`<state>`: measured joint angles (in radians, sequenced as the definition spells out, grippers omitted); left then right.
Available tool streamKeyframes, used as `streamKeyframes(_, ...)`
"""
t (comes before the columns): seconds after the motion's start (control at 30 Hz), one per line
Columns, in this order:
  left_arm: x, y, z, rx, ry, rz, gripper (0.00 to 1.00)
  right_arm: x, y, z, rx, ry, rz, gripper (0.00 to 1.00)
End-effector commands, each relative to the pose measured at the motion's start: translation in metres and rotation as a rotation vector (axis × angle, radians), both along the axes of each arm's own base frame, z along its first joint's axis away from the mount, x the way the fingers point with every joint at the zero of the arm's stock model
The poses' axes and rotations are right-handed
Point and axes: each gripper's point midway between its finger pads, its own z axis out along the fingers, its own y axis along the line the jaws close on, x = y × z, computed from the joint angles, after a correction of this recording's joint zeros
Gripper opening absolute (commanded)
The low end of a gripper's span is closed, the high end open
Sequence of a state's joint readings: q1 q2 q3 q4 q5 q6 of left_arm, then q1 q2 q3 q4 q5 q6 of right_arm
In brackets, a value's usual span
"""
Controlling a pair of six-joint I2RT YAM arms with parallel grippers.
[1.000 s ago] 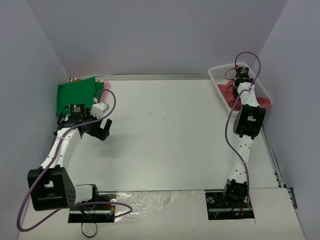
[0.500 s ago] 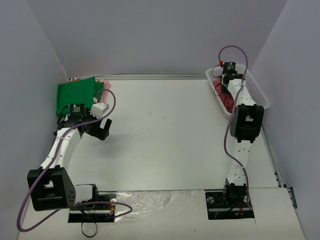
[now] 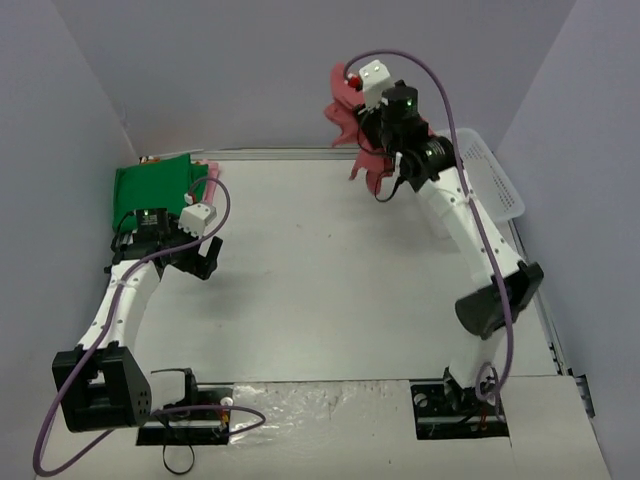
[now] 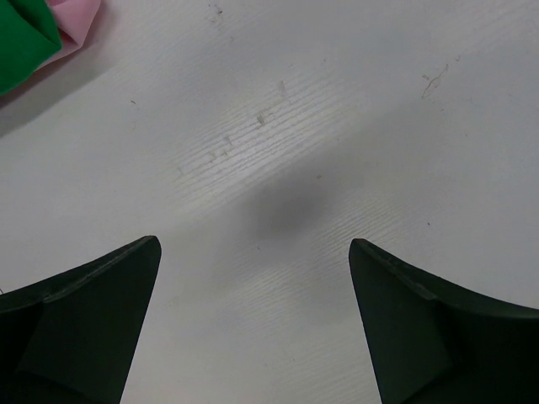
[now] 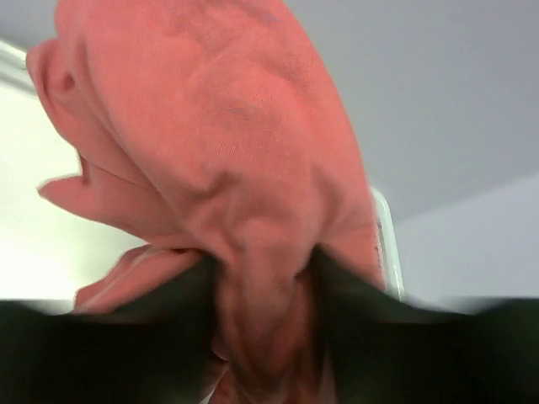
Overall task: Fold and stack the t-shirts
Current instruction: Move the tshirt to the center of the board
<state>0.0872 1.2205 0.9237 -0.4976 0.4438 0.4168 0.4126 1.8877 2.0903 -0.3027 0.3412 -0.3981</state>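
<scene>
Right gripper clamped on bunched red shirt, held high in air over far right of table, near basket. Left gripper has fingers apart, holding nothing, low over bare table near green shirt.

Doing it well, likely: carry red shirt to table middle, lower slowly, let free end land first, spread flat before folding; left gripper takes 2nd corner.

Count: 3 shirts, 1 red, 1 green, 1 pink shirt peeking out beside green; 1 basket.

Top camera overlooks the flat white table from behind; left wrist camera faces it closely; right wrist camera sits against the crumpled dusty-red cloth shirt.
</scene>
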Motion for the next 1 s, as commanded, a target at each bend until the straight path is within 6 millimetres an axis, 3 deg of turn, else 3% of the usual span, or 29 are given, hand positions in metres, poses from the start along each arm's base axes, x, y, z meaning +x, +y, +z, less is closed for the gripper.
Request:
streamKeyframes(0.0, 0.005, 0.001, 0.031, 0.006, -0.083, -0.013, 0.94, -0.060, 0.036, 0.036, -0.009, -0.016, 0.251, 0.82)
streamKeyframes(0.03, 0.005, 0.000, 0.031, 0.003, -0.084, -0.016, 0.94, -0.070, 0.046, 0.005, -0.043, 0.061, 0.326, 0.92)
streamKeyframes(0.07, 0.005, -0.001, 0.031, -0.003, -0.081, -0.021, 0.94, -0.089, 0.056, 0.008, -0.012, 0.061, 0.409, 1.00)
streamKeyframes(0.1, 0.005, -0.001, 0.031, -0.004, -0.083, -0.022, 0.94, -0.096, 0.055, 0.000, -0.008, 0.081, 0.425, 1.00)
streamKeyframes(0.13, 0.005, -0.001, 0.030, -0.003, -0.080, -0.022, 0.94, -0.103, 0.056, -0.023, -0.007, 0.136, 0.451, 1.00)
streamKeyframes(0.23, 0.006, -0.002, 0.029, -0.008, -0.076, -0.026, 0.94, -0.108, 0.031, -0.030, 0.022, 0.156, 0.442, 1.00)
streamKeyframes(0.33, 0.006, -0.004, 0.030, -0.015, -0.075, -0.031, 0.94, -0.099, 0.000, -0.051, 0.019, 0.202, 0.342, 1.00)
streamKeyframes(0.4, 0.005, -0.005, 0.031, -0.020, -0.074, -0.035, 0.94, -0.089, -0.015, -0.077, 0.011, 0.258, 0.272, 1.00)
streamKeyframes(0.43, 0.005, -0.005, 0.031, -0.022, -0.073, -0.035, 0.94, -0.084, -0.022, -0.086, 0.010, 0.278, 0.241, 0.97)
streamKeyframes(0.47, 0.005, -0.005, 0.031, -0.022, -0.073, -0.037, 0.94, -0.077, -0.023, -0.108, 0.011, 0.328, 0.225, 0.92)
streamKeyframes(0.5, 0.004, -0.005, 0.031, -0.023, -0.072, -0.038, 0.94, -0.075, -0.025, -0.120, 0.018, 0.356, 0.214, 0.74)
streamKeyframes(0.53, 0.004, -0.006, 0.032, -0.022, -0.075, -0.039, 0.94, -0.071, -0.029, -0.131, 0.022, 0.381, 0.201, 0.64)
streamKeyframes(0.57, 0.003, -0.005, 0.032, -0.024, -0.073, -0.039, 0.94, -0.066, -0.028, -0.156, 0.021, 0.437, 0.202, 0.45)
streamKeyframes(0.63, 0.004, -0.006, 0.033, -0.024, -0.079, -0.042, 0.94, -0.061, -0.029, -0.178, 0.029, 0.487, 0.190, 0.29)
streamKeyframes(0.67, 0.003, -0.006, 0.033, -0.026, -0.076, -0.043, 0.94, -0.056, -0.028, -0.200, 0.028, 0.535, 0.188, 0.19)
streamKeyframes(0.73, 0.003, -0.006, 0.033, -0.026, -0.076, -0.045, 0.94, -0.050, -0.029, -0.219, 0.030, 0.573, 0.176, 0.11)
streamKeyframes(0.83, 0.002, -0.007, 0.032, -0.030, -0.069, -0.048, 0.94, -0.039, -0.035, -0.261, 0.016, 0.651, 0.132, 0.09)
streamKeyframes(0.97, 0.002, -0.008, 0.032, -0.033, -0.068, -0.050, 0.94, -0.022, -0.059, -0.280, -0.004, 0.667, 0.027, 0.09)
